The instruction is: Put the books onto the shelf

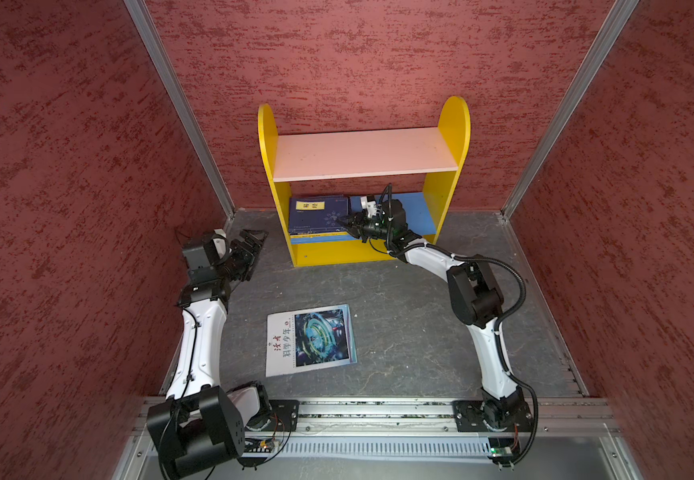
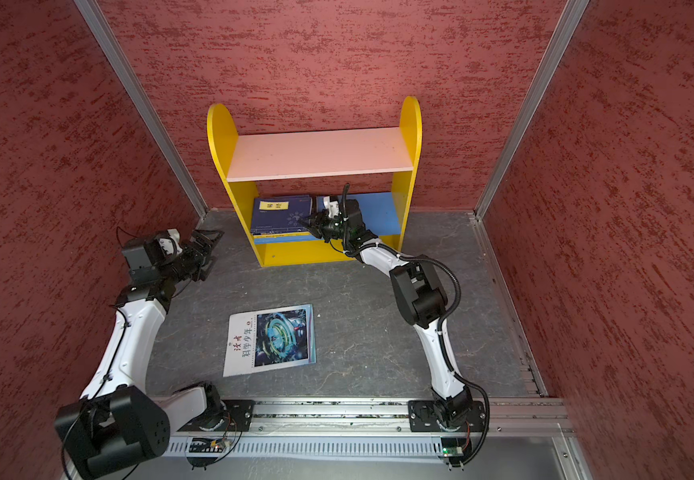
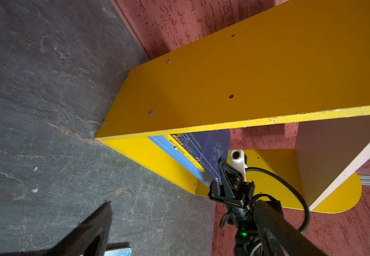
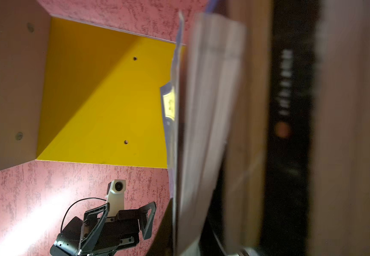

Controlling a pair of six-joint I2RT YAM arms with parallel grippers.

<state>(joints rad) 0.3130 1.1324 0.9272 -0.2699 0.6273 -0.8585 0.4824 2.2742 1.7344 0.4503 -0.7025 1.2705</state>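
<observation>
— So, how much is shelved?
— A navy-topped stack of books (image 1: 318,216) lies flat at the left end of the shelf's (image 1: 453,124) blue lower board (image 1: 418,212). The right gripper (image 1: 347,222) is clenched at its front right corner. The left gripper (image 1: 254,249) hangs spread wide, empty.
— What's left?
— I'd say only the white magazine (image 1: 311,340), flat mid-tabletop (image 1: 420,332), nearer the front edge.

White links (image 1: 197,345), black joints (image 1: 476,297), cables (image 1: 518,286)

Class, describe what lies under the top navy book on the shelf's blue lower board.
Under the navy book, stacked book edges show: a yellow strip in a top view, pale pages and a black spine from the right wrist. Their covers and number are hidden.
</observation>
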